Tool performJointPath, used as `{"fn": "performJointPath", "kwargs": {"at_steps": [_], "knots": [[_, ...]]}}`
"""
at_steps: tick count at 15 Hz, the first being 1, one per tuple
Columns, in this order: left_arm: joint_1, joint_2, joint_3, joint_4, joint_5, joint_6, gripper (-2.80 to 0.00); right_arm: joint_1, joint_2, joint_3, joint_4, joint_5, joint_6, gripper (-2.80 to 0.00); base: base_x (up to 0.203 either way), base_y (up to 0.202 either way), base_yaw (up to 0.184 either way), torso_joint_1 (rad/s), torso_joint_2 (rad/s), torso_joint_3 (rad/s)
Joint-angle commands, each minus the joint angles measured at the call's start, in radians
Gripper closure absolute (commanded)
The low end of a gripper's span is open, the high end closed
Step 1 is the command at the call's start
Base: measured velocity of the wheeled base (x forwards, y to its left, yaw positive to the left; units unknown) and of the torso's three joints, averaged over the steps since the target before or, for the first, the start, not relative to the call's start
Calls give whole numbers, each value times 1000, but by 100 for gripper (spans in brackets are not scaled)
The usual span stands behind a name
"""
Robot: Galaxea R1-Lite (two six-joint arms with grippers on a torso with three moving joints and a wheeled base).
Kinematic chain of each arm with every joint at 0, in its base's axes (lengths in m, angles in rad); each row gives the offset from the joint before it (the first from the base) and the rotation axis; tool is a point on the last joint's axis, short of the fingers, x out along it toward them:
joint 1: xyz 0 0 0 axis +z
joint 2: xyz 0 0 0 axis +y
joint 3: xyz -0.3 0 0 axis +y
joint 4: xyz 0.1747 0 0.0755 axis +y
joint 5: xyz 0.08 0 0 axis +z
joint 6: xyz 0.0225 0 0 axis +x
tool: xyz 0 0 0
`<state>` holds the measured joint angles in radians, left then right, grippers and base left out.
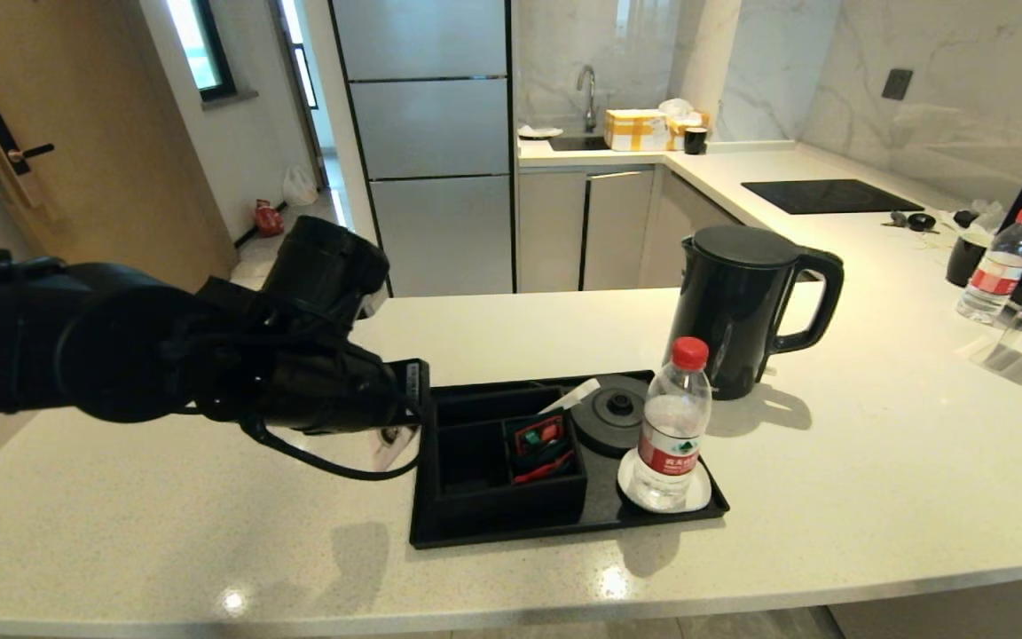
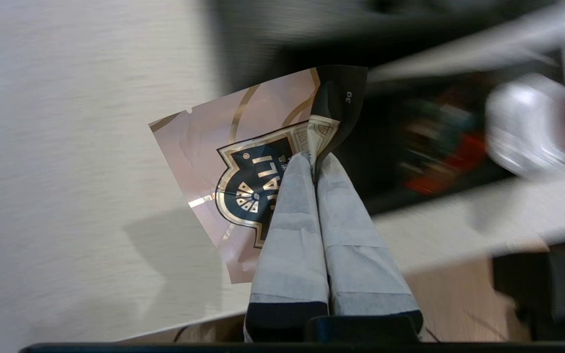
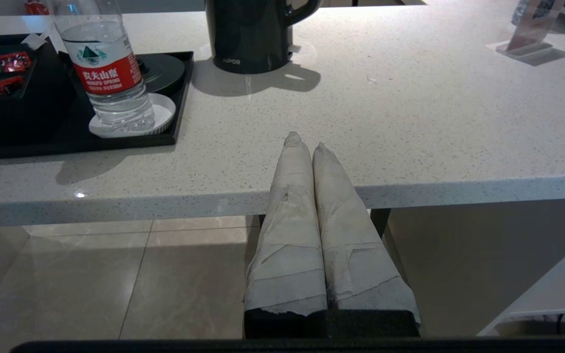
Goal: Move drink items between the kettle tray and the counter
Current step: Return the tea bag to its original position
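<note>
Jaws of the left gripper (image 2: 314, 159) pinch the pink-and-black sachet (image 2: 243, 166) over the tabletop (image 1: 830, 461) beside the kettle tray (image 1: 564, 524), the arm hiding it in the head view, while the right gripper (image 3: 307, 142) is held closed and empty in the air past the tabletop's front edge.

A black glass hob (image 1: 831, 195) sits upper right. A second water bottle (image 1: 996, 267) stands at the right edge. Red-and-green packets (image 1: 541, 446) fill a compartment at centre. Yellow-taped boxes (image 1: 638, 130) sit just right of the sink faucet (image 1: 588, 96) at top centre.

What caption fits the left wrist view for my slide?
Left gripper shut on the pink-and-black sachet, held above the counter beside the tray.
</note>
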<state>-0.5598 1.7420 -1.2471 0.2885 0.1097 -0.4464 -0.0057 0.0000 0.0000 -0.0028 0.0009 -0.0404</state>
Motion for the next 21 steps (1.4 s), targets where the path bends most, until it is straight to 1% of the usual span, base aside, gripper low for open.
{"fn": "performJointPath", "kwargs": {"at_steps": [1,4,7,9,12,14,15,19,21], "knots": [[-43,-15,-18,1,-4,-1,0,0,0,2,0,1,-1,0,0,0,0,0,0,0],[-81,19,-63,-2,-4,7,0,0,0,2,0,1,-1,0,0,0,0,0,0,0],[-80,101,-134,-8,-4,35,0,0,0,2,0,1,-1,0,0,0,0,0,0,0],[-80,106,-139,-10,-3,38,0,0,0,2,0,1,-1,0,0,0,0,0,0,0],[-79,232,-264,-20,5,35,0,0,0,2,0,1,-1,0,0,0,0,0,0,0],[-78,313,-382,-24,28,33,0,0,0,2,0,1,-1,0,0,0,0,0,0,0],[-78,333,-406,-25,44,34,0,0,0,2,0,1,-1,0,0,0,0,0,0,0],[-77,377,-399,-19,42,29,0,0,0,2,0,1,-1,0,0,0,0,0,0,0],[-75,369,-350,-21,42,19,0,0,0,2,0,1,-1,0,0,0,0,0,0,0]]}}
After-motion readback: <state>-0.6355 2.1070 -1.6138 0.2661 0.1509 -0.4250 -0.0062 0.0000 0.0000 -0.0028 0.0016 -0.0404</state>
